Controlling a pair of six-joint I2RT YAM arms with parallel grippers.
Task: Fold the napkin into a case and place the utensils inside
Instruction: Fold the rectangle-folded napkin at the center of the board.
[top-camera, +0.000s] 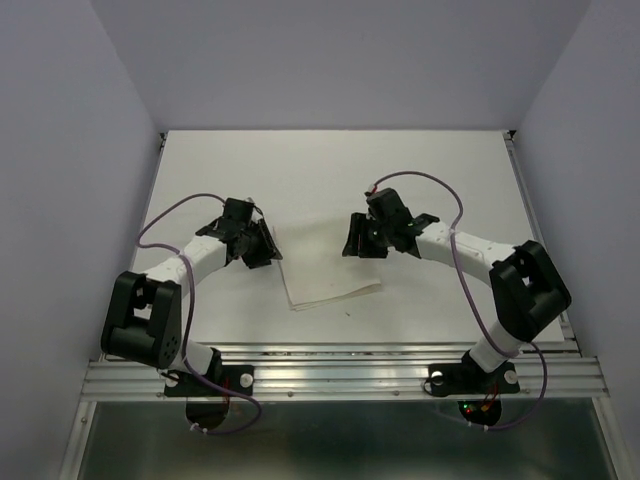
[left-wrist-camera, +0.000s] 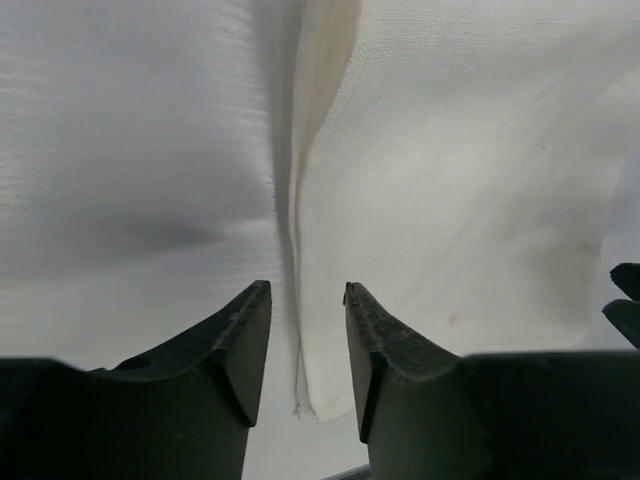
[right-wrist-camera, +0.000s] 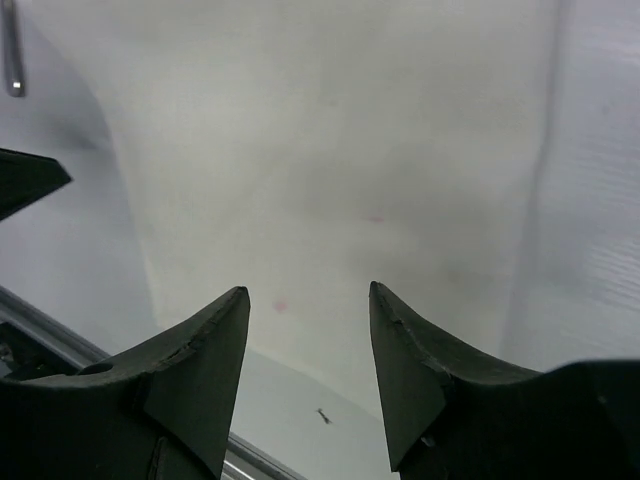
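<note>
The white napkin (top-camera: 325, 268) lies flat on the table between my two grippers. In the left wrist view the napkin (left-wrist-camera: 450, 200) has a layered, folded-over left edge that runs up between my open fingers. My left gripper (top-camera: 264, 246) (left-wrist-camera: 308, 295) is open and empty, low over that edge. My right gripper (top-camera: 356, 238) (right-wrist-camera: 310, 295) is open and empty over the napkin's (right-wrist-camera: 330, 150) right part. The end of one slim silver utensil (right-wrist-camera: 12, 50) shows at the top left of the right wrist view; the other utensils are out of view. No narrow case shows.
The white tabletop (top-camera: 330, 170) stretches behind the napkin, with grey walls on three sides. The metal rail (top-camera: 340, 372) runs along the near edge. A small dark speck (right-wrist-camera: 322, 415) lies on the table near the napkin's front edge.
</note>
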